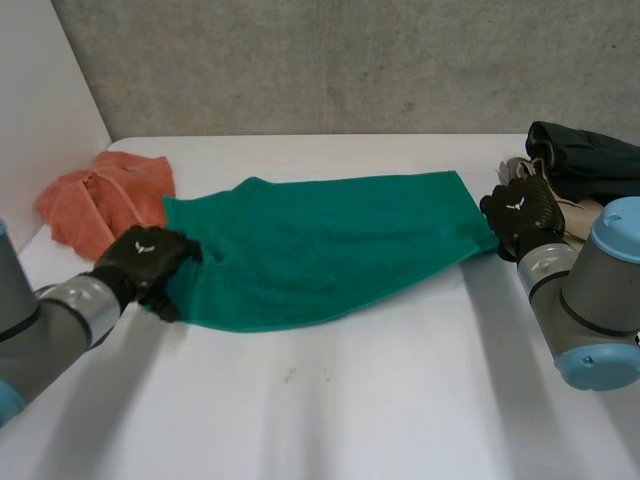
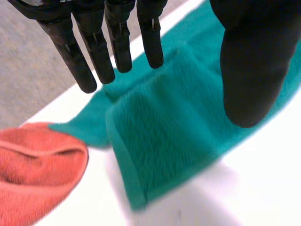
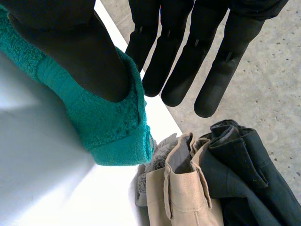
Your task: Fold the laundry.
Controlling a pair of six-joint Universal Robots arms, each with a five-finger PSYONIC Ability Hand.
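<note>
Teal towel point(image 1: 320, 245), stretched out wide, near corners lifted, crumpled orange cloth point(image 1: 100, 200) beside one end, dark garment point(image 1: 590, 155) and beige garment point(image 3: 183, 197) piled beside other.

Light bright and even, shadows soft-edged. The white table point(image 1: 330, 400) reflects strongly and is near washed out in the left wrist view. The green towel point(image 1: 330, 250) throws a pale grey shadow along its near edge (deeper beneath its corner in the right wrist view). The wall point(image 1: 330, 60) is flatly lit. The dark clothes point(image 1: 590, 155) swallow the light.
</note>
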